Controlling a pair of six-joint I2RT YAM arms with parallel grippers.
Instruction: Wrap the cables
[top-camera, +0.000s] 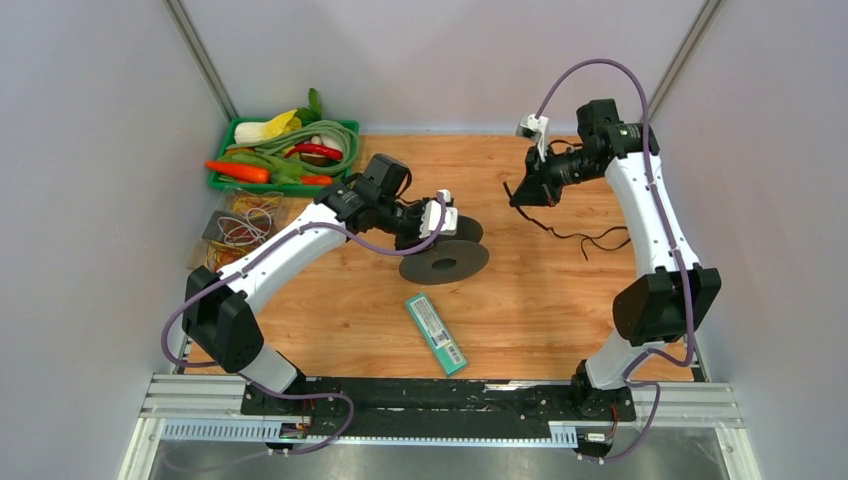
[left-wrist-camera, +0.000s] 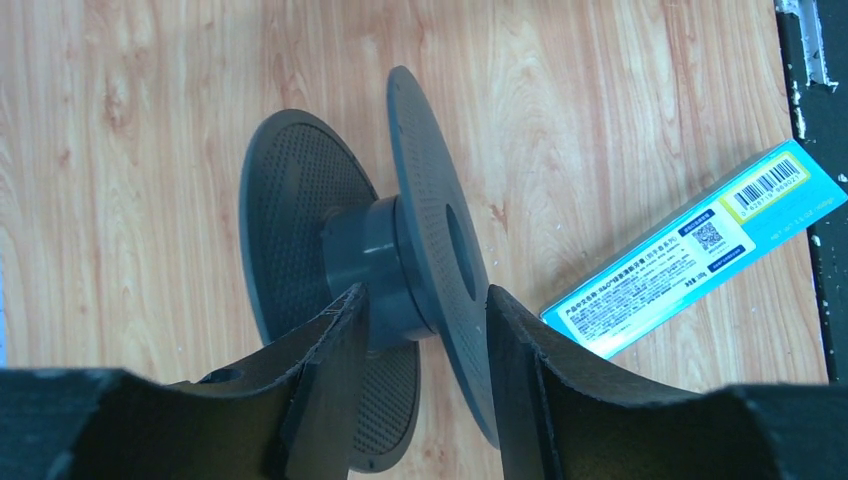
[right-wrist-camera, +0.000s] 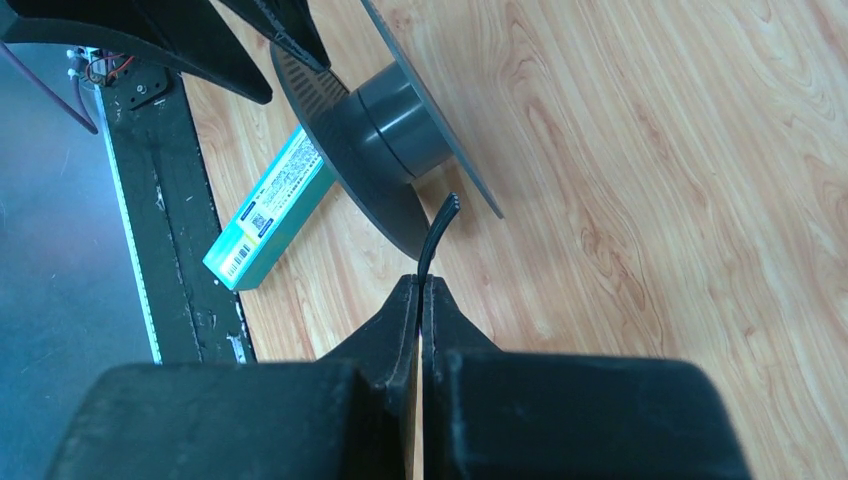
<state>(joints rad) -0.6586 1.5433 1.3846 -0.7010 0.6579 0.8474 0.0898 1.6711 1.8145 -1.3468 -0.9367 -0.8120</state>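
Observation:
A dark grey round spool (top-camera: 445, 262) lies tilted on the wooden table, with nothing wound on its hub (left-wrist-camera: 375, 255). My left gripper (left-wrist-camera: 420, 310) is open. Its fingers straddle the spool's near flange, one by the hub and one outside the disc. My right gripper (right-wrist-camera: 420, 285) is shut on the thin black cable (right-wrist-camera: 438, 225), whose short cut end sticks out past the fingertips toward the spool (right-wrist-camera: 400, 115). In the top view the right gripper (top-camera: 520, 195) hovers to the right of the spool, and the rest of the cable (top-camera: 590, 238) trails limp across the table to its right and front.
A teal box (top-camera: 437, 333) lies in front of the spool. A green basket of vegetables (top-camera: 285, 150) stands at the back left, with a tangle of yellowish wires (top-camera: 245, 225) beside it. A black rail (top-camera: 440, 395) runs along the near edge.

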